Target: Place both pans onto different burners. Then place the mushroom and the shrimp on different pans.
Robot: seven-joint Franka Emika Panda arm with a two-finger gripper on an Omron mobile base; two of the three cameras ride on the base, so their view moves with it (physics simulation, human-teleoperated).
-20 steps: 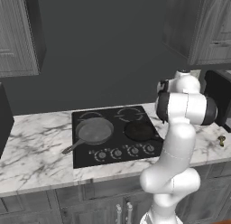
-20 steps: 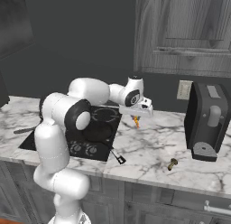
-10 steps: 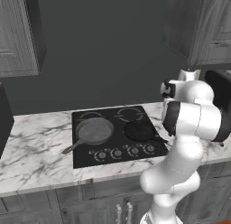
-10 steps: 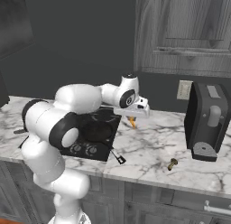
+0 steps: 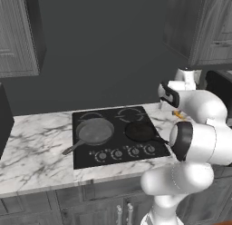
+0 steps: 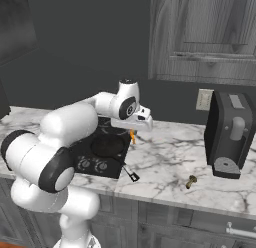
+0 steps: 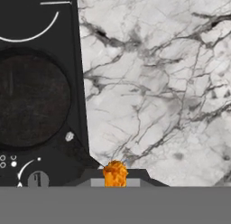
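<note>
While held clear of the tabletop [image 6: 165, 157], shrimp [image 7: 115, 173] clamped between the two closed fingertips of the gripper [image 6: 134, 134], seen as an orange sliver hanging just under the hand in the right base view. Black pan [image 7: 31, 99] on the near right burner, lying up and to the left of the gripper in the hand view, its thin handle [image 6: 128, 173] pointing out over the cooktop's front corner. Grey skillet [image 5: 94, 131] farther off on the near left burner. Mushroom [image 6: 191, 181] well apart on the marble, near the coffee machine [image 6: 231, 134]. Judged next: short carry toward the black pan.
</note>
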